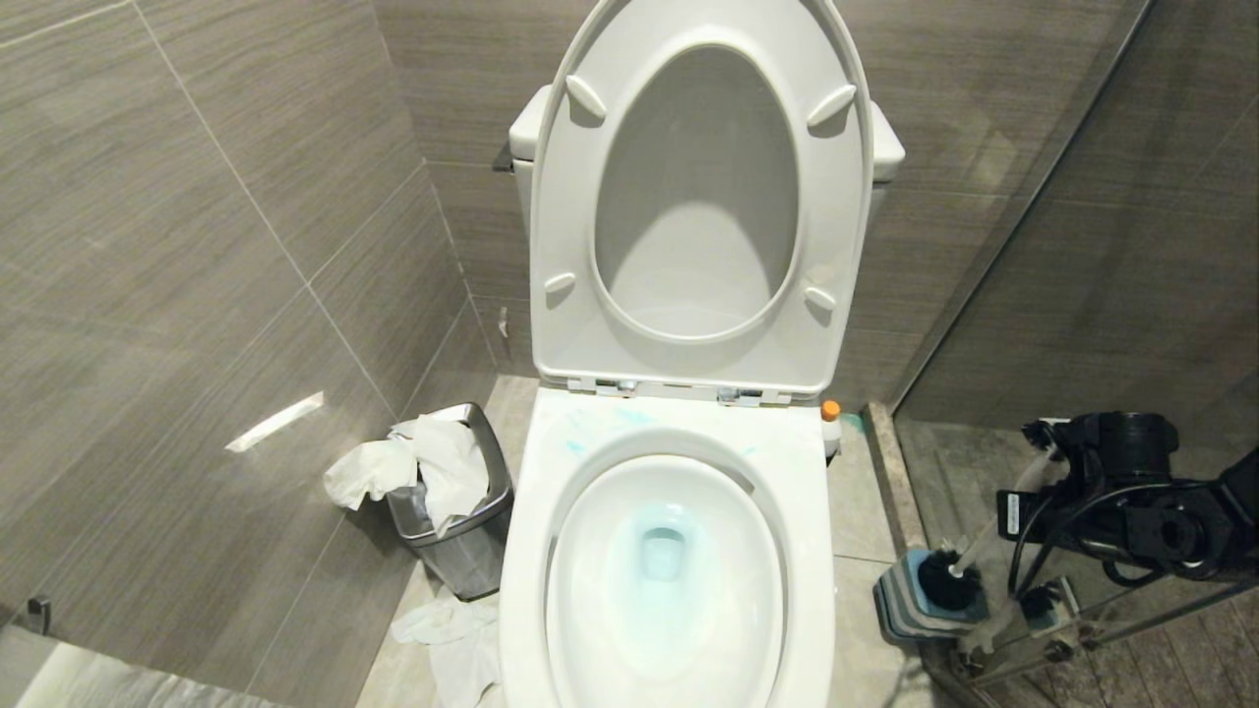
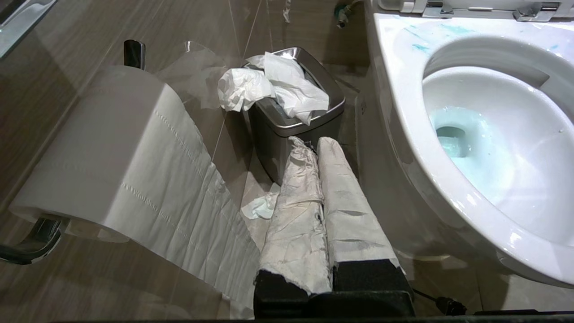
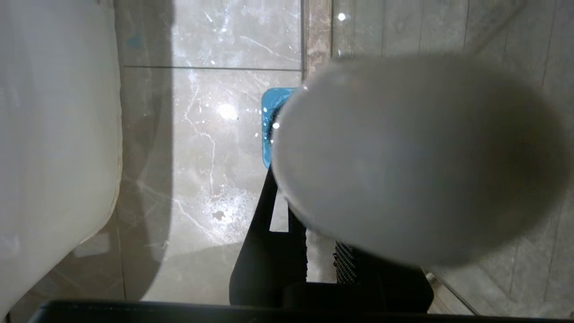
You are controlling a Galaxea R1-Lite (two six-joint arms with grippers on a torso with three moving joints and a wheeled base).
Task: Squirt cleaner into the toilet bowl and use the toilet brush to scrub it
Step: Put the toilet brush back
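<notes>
Brush handle (image 3: 421,161) blurred, hiding holder (image 3: 269,112).

The toilet bowl (image 1: 666,580) is wide open on top, because the seat and lid (image 1: 700,197) stand straight up against the back wall, so a hand can go down into it from above. On the floor by the bowl's left side, a steel bin (image 1: 462,531) full of white paper (image 1: 423,462), more paper on the floor (image 1: 452,629) and the hanging toilet roll (image 2: 112,152) leave only a thin gap. On the bowl's right side there is a bare strip of floor, then the blue holder (image 1: 900,600) with the toilet brush (image 1: 949,580) in it, the glass wall (image 1: 1082,246) and the right hand (image 1: 1043,580) right there with them.
</notes>
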